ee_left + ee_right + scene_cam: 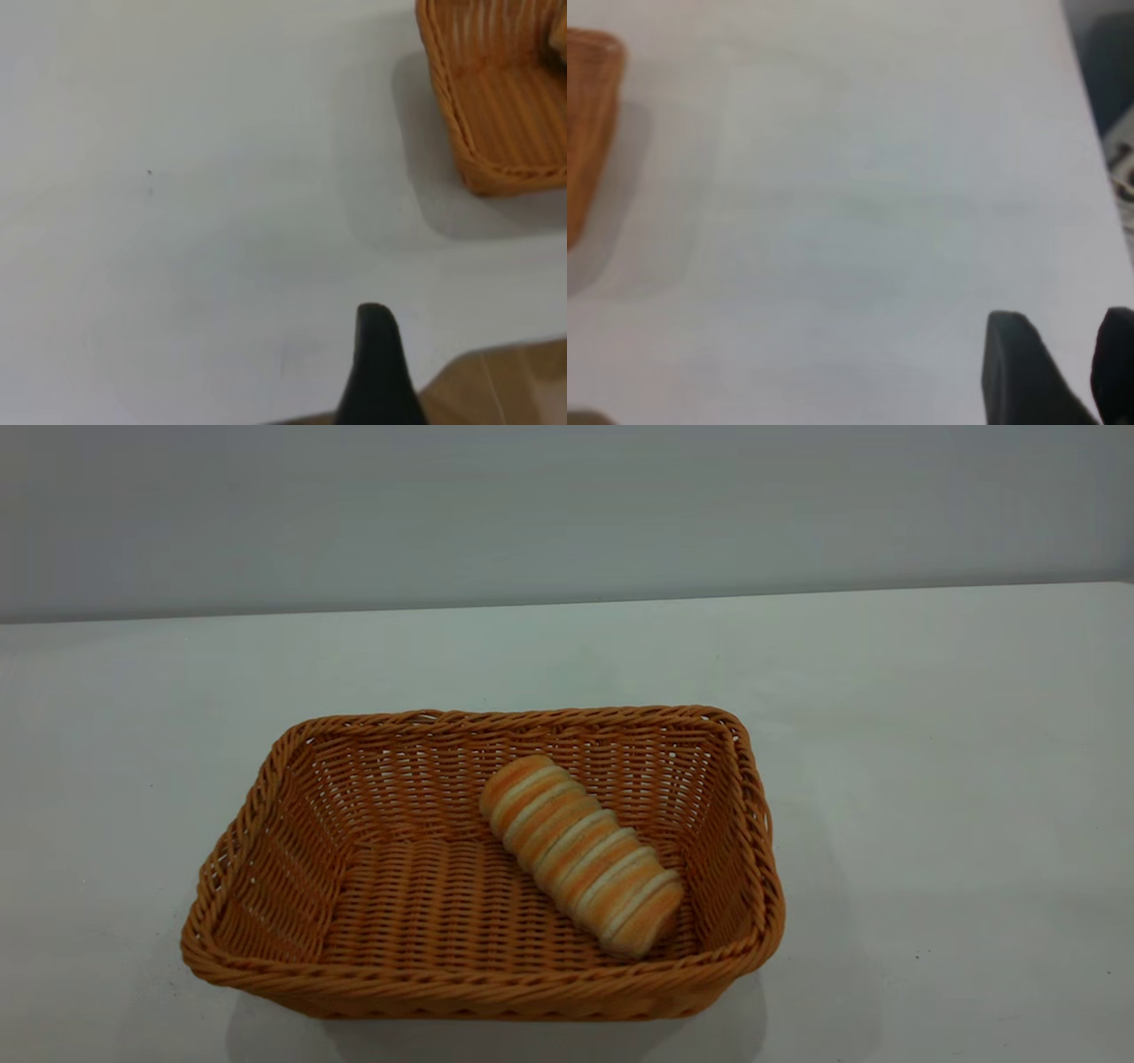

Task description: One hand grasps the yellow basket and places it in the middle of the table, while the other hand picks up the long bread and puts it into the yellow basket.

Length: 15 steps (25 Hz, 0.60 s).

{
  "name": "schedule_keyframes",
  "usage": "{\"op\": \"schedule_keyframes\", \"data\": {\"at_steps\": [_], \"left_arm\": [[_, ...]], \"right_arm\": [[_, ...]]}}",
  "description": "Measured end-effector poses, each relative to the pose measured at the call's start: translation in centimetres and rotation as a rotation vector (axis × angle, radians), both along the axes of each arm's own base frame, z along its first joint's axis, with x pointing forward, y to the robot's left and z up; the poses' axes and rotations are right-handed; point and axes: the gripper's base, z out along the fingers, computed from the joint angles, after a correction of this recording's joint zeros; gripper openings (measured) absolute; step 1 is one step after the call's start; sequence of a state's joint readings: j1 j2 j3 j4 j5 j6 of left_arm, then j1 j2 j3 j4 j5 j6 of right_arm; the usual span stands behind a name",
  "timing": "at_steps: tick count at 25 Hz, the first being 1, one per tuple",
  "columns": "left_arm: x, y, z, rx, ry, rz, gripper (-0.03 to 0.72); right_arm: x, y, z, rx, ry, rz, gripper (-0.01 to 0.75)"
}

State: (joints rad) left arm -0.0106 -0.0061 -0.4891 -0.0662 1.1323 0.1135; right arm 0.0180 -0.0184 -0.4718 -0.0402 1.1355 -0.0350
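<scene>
The yellow basket (266, 850) stands on the white table (930, 779), about mid-table in the exterior view. The long bread (580, 855) lies slantwise on the basket's floor, toward its right side, free of any gripper. Neither gripper shows in the exterior view. In the left wrist view the left gripper (376, 372) hangs over bare table near the table's edge, well apart from a corner of the basket (496, 97). In the right wrist view the right gripper (1063, 323) is partly closed and empty over bare table, far from the basket's edge (589, 115).
A grey wall (567, 505) runs behind the table. Brown floor (505, 390) shows past the table's edge in the left wrist view. Dark objects (1112, 71) lie beyond the table's edge in the right wrist view.
</scene>
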Motion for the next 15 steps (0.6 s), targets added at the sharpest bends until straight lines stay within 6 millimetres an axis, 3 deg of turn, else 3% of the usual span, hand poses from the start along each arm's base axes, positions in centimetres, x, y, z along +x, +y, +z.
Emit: {"op": "schedule_keyframes", "data": {"at_steps": [15], "left_arm": [[-0.23, 0.03, -0.03, -0.001, -0.015, -0.024, 0.594]], "right_arm": [[-0.02, 0.05, 0.00, 0.000, 0.000, -0.065, 0.241]]}}
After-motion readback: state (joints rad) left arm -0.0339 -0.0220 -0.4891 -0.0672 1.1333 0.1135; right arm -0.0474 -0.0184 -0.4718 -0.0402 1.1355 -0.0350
